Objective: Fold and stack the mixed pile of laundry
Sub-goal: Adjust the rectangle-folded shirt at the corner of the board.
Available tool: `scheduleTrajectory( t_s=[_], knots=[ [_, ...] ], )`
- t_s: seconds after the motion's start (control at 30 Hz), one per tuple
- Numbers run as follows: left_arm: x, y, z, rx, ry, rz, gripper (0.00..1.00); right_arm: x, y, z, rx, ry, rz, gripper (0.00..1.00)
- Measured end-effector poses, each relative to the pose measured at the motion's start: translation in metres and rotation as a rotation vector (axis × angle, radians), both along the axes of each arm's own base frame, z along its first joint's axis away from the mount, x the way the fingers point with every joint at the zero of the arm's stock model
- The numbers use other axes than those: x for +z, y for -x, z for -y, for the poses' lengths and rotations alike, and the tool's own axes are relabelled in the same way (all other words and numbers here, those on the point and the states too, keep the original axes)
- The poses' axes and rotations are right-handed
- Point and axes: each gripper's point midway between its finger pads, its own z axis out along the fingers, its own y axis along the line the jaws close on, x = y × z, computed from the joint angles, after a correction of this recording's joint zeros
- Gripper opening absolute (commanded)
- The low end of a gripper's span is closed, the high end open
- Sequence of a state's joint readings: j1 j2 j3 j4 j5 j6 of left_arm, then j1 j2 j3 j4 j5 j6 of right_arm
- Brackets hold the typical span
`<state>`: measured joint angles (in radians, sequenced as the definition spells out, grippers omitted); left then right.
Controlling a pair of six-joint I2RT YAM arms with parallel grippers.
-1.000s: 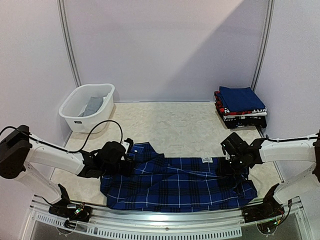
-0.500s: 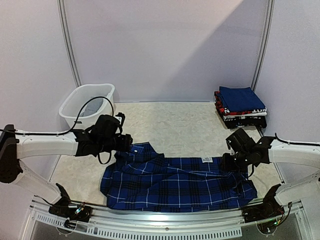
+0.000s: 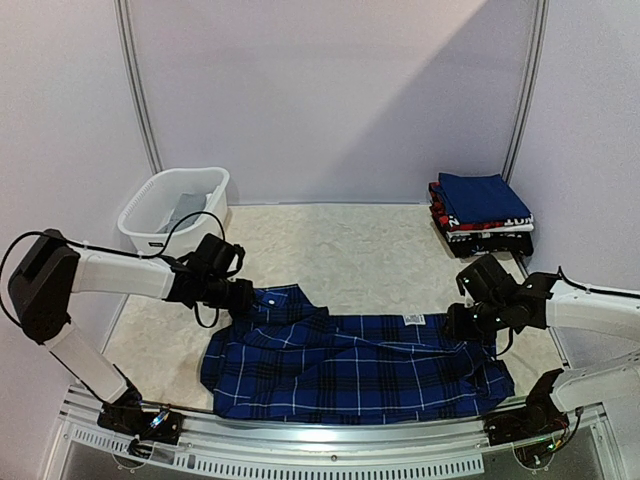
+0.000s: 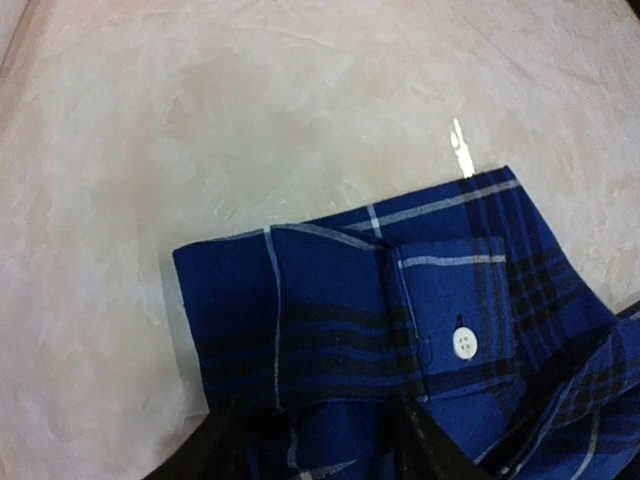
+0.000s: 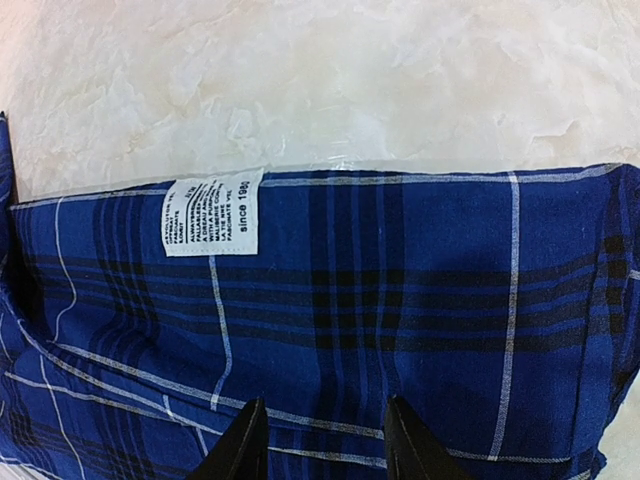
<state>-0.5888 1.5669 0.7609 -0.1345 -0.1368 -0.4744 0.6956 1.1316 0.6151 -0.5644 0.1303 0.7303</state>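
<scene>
The dark blue plaid cloth shirt (image 3: pixel 350 365) lies spread flat along the counter's (image 3: pixel 340 250) near edge. The left pincer (image 4: pixel 318 425) hovers half-wide over its buttoned cuff (image 4: pixel 450 300), holding nothing. The right pincer (image 5: pixel 325 415) stands half-wide over the shirt's right end, also holding nothing.

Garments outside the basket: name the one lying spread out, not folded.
The blue plaid shirt at the near edge; the others sit folded in the far-right stack.
</scene>
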Motion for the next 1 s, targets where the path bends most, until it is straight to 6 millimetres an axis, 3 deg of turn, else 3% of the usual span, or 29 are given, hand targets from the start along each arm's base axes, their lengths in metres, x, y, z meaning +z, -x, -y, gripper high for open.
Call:
scheduleTrajectory(
  t_s=[0.1,0.13,0.23,0.33,0.43,0.57,0.67,0.77,0.93,1.0],
  knots=[
    [-0.012,0.002,0.004,-0.015,0.015,-0.028,0.06,0.0,0.0,0.0,0.002,0.003,0.001,0.41],
    [-0.016,0.003,0.006,-0.017,0.023,-0.038,0.0,0.0,0.0,0.0,0.001,0.004,0.002,0.41],
    [-0.023,0.004,0.009,-0.026,0.039,-0.051,0.0,-0.001,-0.001,0.001,0.002,0.009,0.002,0.41],
    [-0.012,0.003,0.01,-0.03,0.055,-0.028,0.0,-0.001,-0.001,0.002,0.0,0.018,0.004,0.41],
    [0.022,0.001,0.01,-0.029,0.082,0.048,0.0,-0.002,-0.001,0.003,0.001,0.025,0.004,0.41],
    [0.083,-0.002,0.013,-0.036,0.153,0.191,0.0,0.0,-0.003,0.002,0.002,0.028,0.007,0.41],
    [0.106,0.004,0.018,-0.069,0.181,0.25,0.02,0.001,-0.005,0.0,0.003,0.028,0.008,0.41],
    [0.105,0.013,0.027,-0.124,0.189,0.259,0.02,0.002,-0.007,-0.001,0.005,0.03,0.008,0.41],
    [0.078,0.044,0.045,-0.235,0.169,0.217,0.01,0.006,-0.01,-0.003,0.005,0.026,0.014,0.41],
    [0.077,0.059,0.058,-0.292,0.171,0.22,0.01,0.009,-0.012,-0.005,0.005,0.022,0.022,0.41]
  ],
)
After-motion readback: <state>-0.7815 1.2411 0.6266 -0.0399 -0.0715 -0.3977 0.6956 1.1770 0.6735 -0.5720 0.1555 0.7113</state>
